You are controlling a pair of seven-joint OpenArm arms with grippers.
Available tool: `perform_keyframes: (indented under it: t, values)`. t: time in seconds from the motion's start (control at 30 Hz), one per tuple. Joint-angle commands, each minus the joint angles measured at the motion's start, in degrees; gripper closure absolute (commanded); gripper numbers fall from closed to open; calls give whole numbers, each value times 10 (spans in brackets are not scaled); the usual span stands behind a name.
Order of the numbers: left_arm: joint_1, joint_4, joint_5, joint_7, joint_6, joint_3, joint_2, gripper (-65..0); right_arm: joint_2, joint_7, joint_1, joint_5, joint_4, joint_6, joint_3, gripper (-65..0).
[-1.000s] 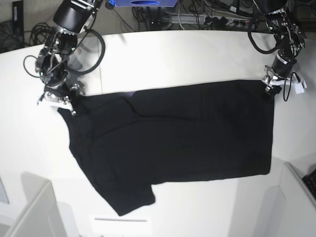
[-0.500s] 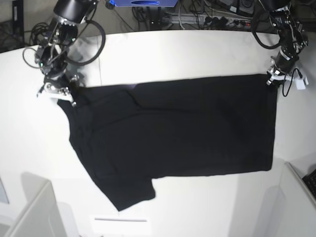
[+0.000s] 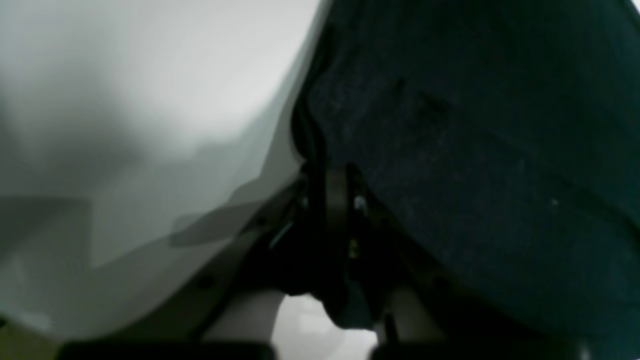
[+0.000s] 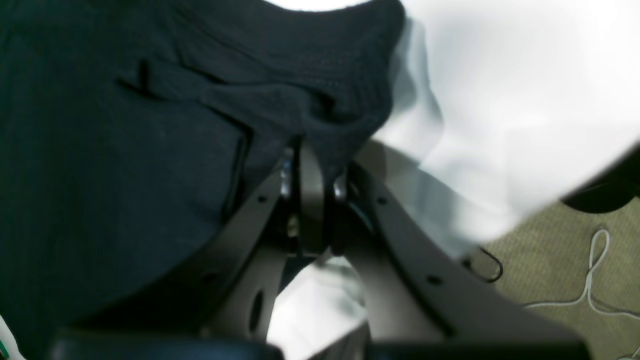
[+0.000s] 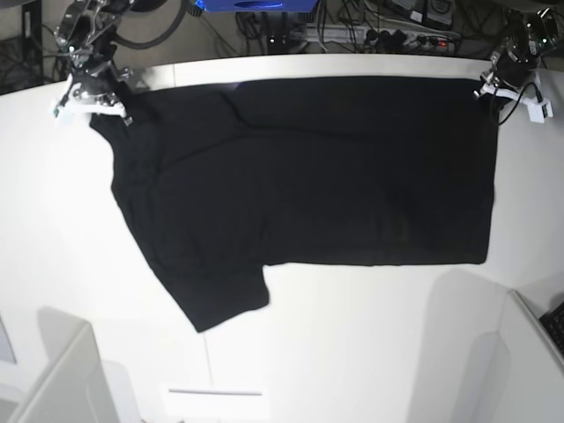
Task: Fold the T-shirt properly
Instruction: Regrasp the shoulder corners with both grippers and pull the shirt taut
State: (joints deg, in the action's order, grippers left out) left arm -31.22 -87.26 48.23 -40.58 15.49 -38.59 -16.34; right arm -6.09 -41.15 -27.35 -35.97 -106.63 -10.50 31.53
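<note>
The T-shirt (image 5: 300, 176), plain black on the side that shows, is spread wide over the white table (image 5: 352, 335), with one sleeve trailing toward the front left. In the base view my left gripper (image 5: 487, 88) is shut on the shirt's top right corner. My right gripper (image 5: 97, 99) is shut on its top left corner. In the left wrist view the left gripper (image 3: 335, 200) pinches a fold of the dark T-shirt (image 3: 475, 150). In the right wrist view the right gripper (image 4: 312, 175) clamps a bunched edge of the T-shirt (image 4: 125, 150).
Cables and a power strip (image 5: 388, 35) lie behind the table's far edge, beside a blue object (image 5: 256, 5). Grey box corners stand at the front left (image 5: 53, 379) and front right (image 5: 529, 352). Carpet with a white cable (image 4: 575, 280) shows beyond the table edge.
Both grippers have moved toward the table's far edge, taking the shirt's top edge along. The cloth now lies stretched further back, and the sleeve has slid with it.
</note>
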Motion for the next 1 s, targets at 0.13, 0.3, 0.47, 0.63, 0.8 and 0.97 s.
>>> perform_keyframes:
  t: [0.13, 0.3, 0.47, 0.63, 0.8, 0.97]
  values:
    - [-26, -12, -3, 4, -2, -5, -8, 0, 2, 15, -18, 1, -16, 2, 4, 0]
    - [-47, -46, -4, 4, -1, -5, -6, 0, 2, 15, -26, 1, -17, 2, 3, 0]
    - [-49, -52, -5, 4, -1, -5, -8, 0, 2, 14, -27, 1, -18, 1, 4, -3]
    - [-49, -55, -5, 4, -1, -6, -8, -2, 1, -11, -26, 0, -19, 0, 5, -336]
    - [-50, -55, -5, 4, -1, -36, -5, -375, 1, -9, -26, 0, -20, 0, 6, -348]
    - [-50, -65, -4, 4, -1, -114, -5, -520, 1, -9, -26, 1, -49, 0, 44, -348]
